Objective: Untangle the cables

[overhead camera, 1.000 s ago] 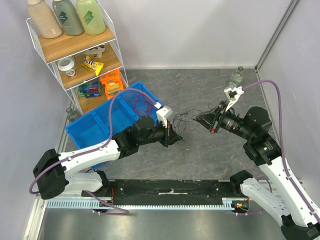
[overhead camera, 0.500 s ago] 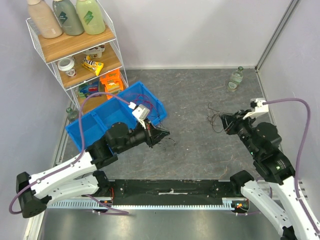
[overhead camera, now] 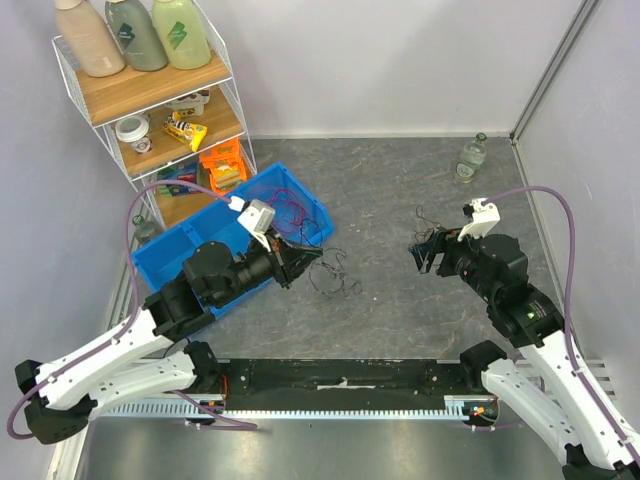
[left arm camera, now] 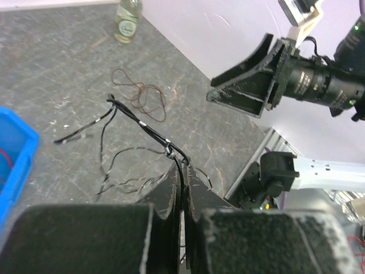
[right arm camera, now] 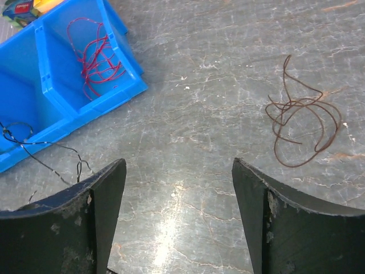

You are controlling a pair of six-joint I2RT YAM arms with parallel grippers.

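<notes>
My left gripper (overhead camera: 290,265) is shut on a thin black cable (overhead camera: 332,277), which trails from its closed tips (left arm camera: 182,168) in loose loops over the grey floor (left arm camera: 137,123). A brown cable (right arm camera: 302,123) lies in a free scribble on the floor, just behind the fingers of my right gripper (right arm camera: 179,171), which stands open with only bare floor between its fingers. In the top view the brown cable (overhead camera: 432,224) sits just behind the right gripper (overhead camera: 422,256). A red cable (right arm camera: 94,54) rests inside the blue bin (right arm camera: 54,100).
The blue bin (overhead camera: 205,245) stands at the left, beside my left arm. Behind it is a wire shelf (overhead camera: 160,110) with bottles and packets. A glass bottle (overhead camera: 470,157) stands at the back right near the wall.
The right gripper opened and let go of the brown cable, which now lies on the floor. The left arm drew back to the left with the black cable, so the two cables came apart.
</notes>
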